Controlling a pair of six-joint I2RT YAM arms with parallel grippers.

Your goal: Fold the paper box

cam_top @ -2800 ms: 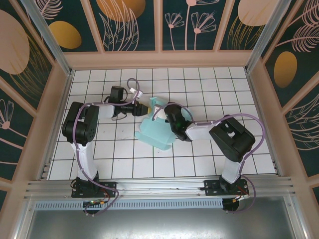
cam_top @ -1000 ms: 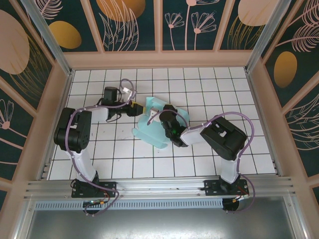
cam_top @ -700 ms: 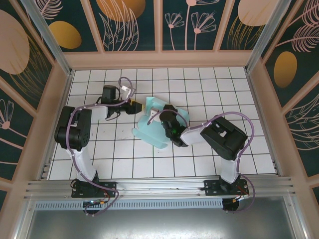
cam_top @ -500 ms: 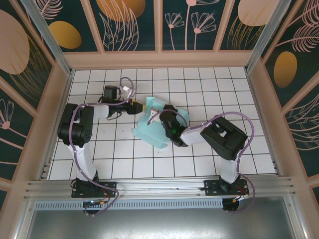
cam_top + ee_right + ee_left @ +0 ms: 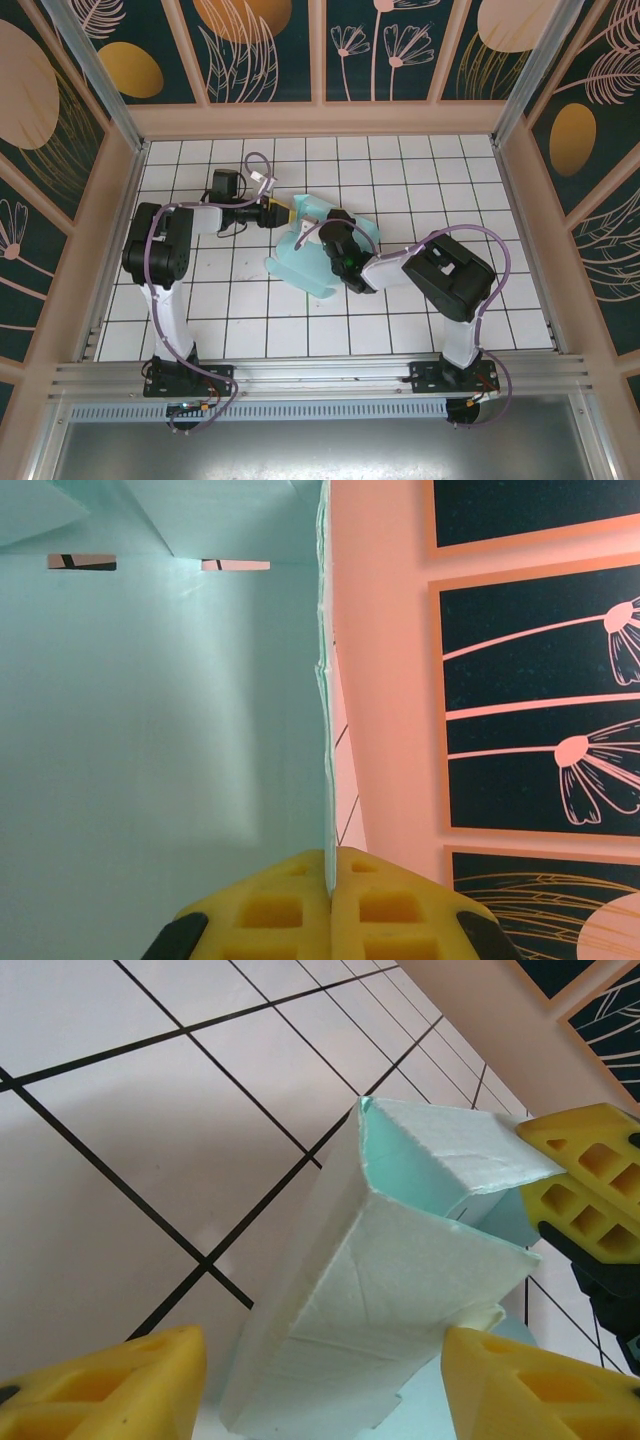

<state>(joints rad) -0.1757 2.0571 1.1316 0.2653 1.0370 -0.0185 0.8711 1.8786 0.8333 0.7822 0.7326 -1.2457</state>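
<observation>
One thin wall of the paper box (image 5: 312, 262) (mid-frame on the tabletop (image 5: 210, 320)) is pinched by the right end effector (image 5: 328, 878); the left end effector (image 5: 320, 1352), open and empty astride a corner, could crush it closing.

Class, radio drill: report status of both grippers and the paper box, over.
Left gripper open, straddling a raised panel. Right gripper shut on the paper box wall edge. Box partly folded, on tiled table.

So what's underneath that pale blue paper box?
White tiled table shows beside the paper box and runs under it. Anything directly beneath is covered by the card.
</observation>
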